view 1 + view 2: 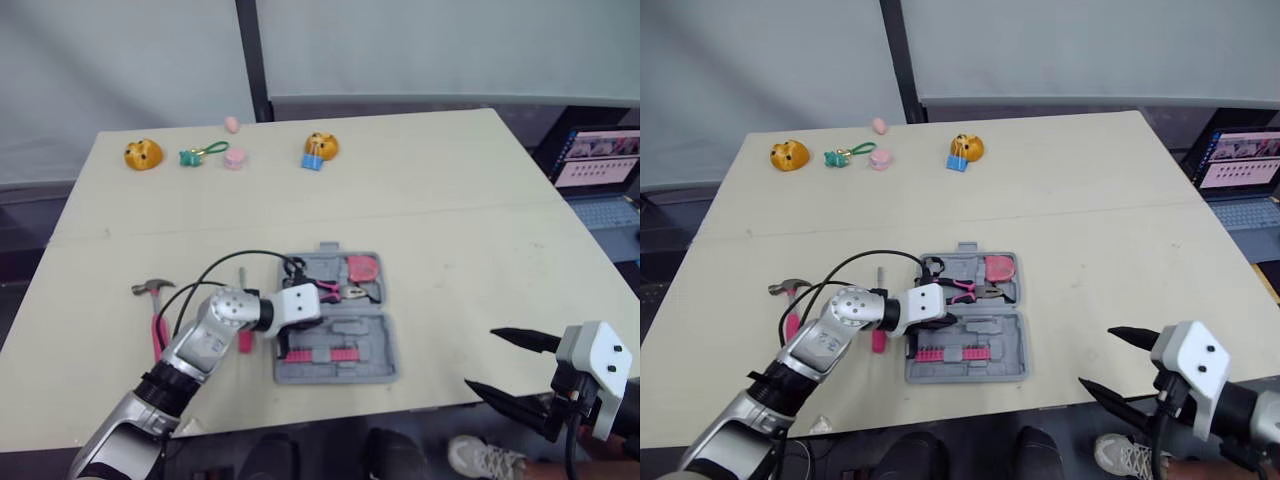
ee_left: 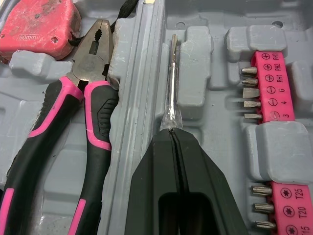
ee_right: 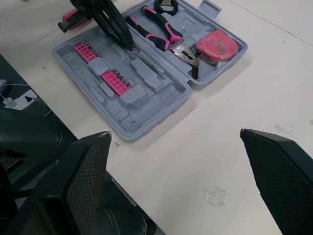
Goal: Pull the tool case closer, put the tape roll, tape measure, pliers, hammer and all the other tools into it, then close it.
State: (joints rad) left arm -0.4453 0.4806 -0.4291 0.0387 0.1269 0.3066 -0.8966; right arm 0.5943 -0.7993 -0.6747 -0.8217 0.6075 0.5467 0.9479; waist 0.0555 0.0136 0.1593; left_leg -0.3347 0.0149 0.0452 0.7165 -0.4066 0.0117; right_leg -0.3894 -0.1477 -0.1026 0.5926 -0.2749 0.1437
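Grey plastic tool case lies open; left hand clamped on a thin steel screwdriver, lining it up with its near-half slot. Right hand is open, idle.

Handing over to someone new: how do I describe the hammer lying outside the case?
Find the open grey tool case near the table's front edge. The hammer lies flat outside it, to the robot's left. Its silver claw head sets it apart; the other pink-handled tool outside, a screwdriver, lies nearer the case.
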